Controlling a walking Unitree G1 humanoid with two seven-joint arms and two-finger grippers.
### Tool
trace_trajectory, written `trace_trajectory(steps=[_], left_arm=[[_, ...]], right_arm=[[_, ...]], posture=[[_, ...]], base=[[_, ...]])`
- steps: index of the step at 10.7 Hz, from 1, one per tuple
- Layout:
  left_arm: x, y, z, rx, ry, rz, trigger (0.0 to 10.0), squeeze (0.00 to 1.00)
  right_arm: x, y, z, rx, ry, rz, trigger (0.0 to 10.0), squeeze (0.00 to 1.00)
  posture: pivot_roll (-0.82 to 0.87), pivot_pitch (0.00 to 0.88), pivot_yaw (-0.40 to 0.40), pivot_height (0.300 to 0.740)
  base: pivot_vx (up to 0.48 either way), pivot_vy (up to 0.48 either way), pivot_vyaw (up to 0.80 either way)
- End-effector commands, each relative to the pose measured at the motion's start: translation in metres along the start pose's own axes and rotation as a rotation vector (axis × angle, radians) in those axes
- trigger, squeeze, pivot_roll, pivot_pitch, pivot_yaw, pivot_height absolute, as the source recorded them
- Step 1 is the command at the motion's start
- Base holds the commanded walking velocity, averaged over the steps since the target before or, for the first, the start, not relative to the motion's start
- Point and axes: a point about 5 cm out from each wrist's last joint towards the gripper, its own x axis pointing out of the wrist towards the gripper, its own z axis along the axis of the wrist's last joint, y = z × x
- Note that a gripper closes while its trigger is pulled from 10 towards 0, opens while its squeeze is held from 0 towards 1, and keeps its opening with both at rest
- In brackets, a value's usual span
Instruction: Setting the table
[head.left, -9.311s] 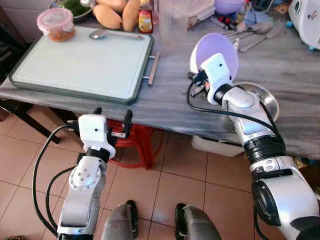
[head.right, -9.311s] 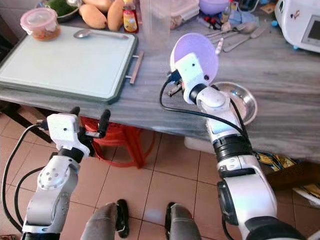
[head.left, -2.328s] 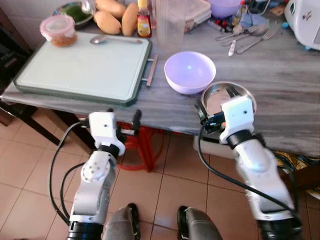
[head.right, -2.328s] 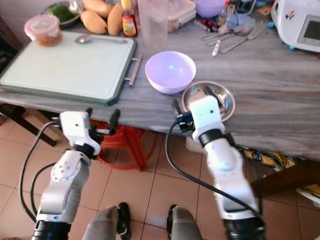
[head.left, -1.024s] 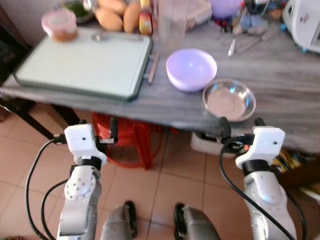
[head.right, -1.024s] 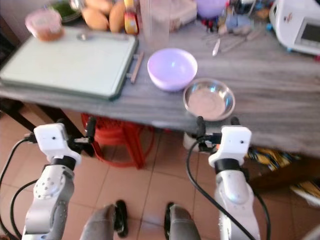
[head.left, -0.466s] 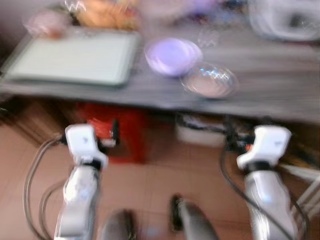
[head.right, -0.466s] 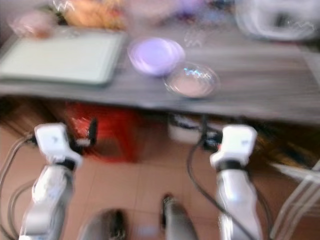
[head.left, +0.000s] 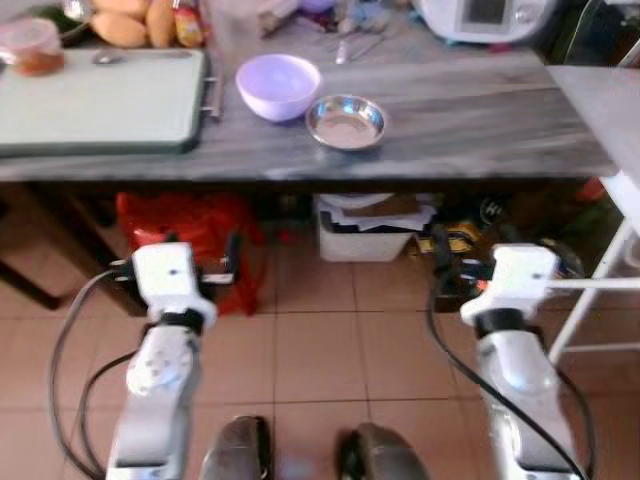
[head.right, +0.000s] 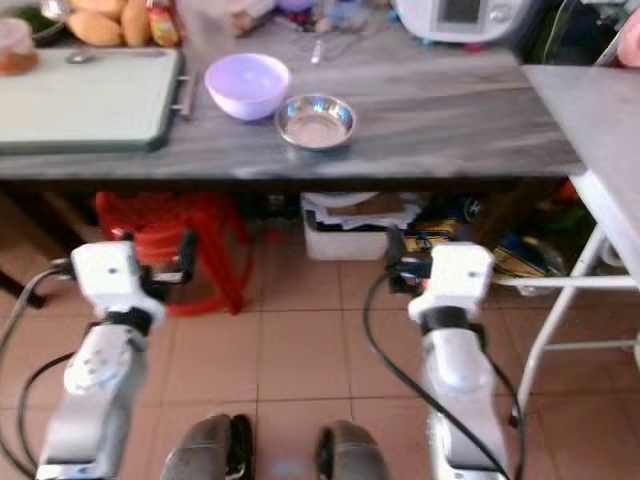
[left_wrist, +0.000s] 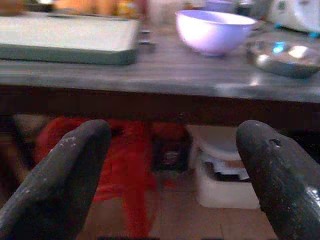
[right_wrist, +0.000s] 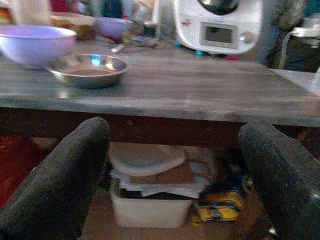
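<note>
Lilac plastic forms the bowl (head.left: 278, 85), which is set upright on the grey wood-grain table (head.left: 470, 110), near the front edge. A steel bowl (head.left: 345, 121) is placed just beside it on the robot's right; whether the two rims touch cannot be told. A pale green tray (head.left: 95, 105) with a dark rim is laid flat on the robot's left of the lilac bowl, and a spoon (head.left: 108, 58) and a lidded container (head.left: 35, 46) of red contents are located at its far edge. Mangoes (head.left: 120, 28) are positioned behind the tray, loose cutlery (head.left: 350, 45) is scattered behind the bowls, and a white appliance (head.left: 480, 15) is located at the far right of the table. A white storage box (head.left: 372, 225) and a red stool (head.left: 185, 235) are stored below the table on the tiled floor (head.left: 310, 340). The left gripper (head.left: 192, 263) is held low, in front of the table and slightly above the level of its top, with both fingers spread wide and nothing between them. The right gripper (head.left: 470, 265) is held at the same height, likewise spread wide and empty. Both grippers are well apart from the bowls.
</note>
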Motion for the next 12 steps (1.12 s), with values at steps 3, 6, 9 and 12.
trace_trajectory(steps=[3,6,9,12], left_arm=[[-0.018,-0.002,-0.018,0.018,0.078,-0.054,10.0,0.00],[-0.021,-0.001,-0.023,0.036,0.095,-0.055,10.0,0.00],[-0.012,-0.004,-0.012,0.039,0.028,-0.062,10.0,0.00],[-0.012,-0.006,-0.011,0.031,0.023,-0.057,10.0,0.00]], right_arm=[[-0.014,-0.004,-0.019,0.037,0.064,-0.032,10.0,0.00],[-0.022,-0.010,-0.017,-0.013,0.055,-0.059,10.0,0.00],[-0.010,-0.006,-0.012,-0.034,0.024,0.020,10.0,0.00],[-0.004,-0.003,-0.009,-0.033,0.009,0.041,10.0,0.00]], posture=[[-0.03,0.125,0.017,0.740],[-0.05,0.127,0.019,0.740],[-0.04,0.142,-0.014,0.740],[-0.04,0.149,-0.001,0.740]], base=[[0.000,0.000,0.00],[0.000,0.000,0.00],[0.000,-0.255,0.00],[0.000,-0.458,0.14]])
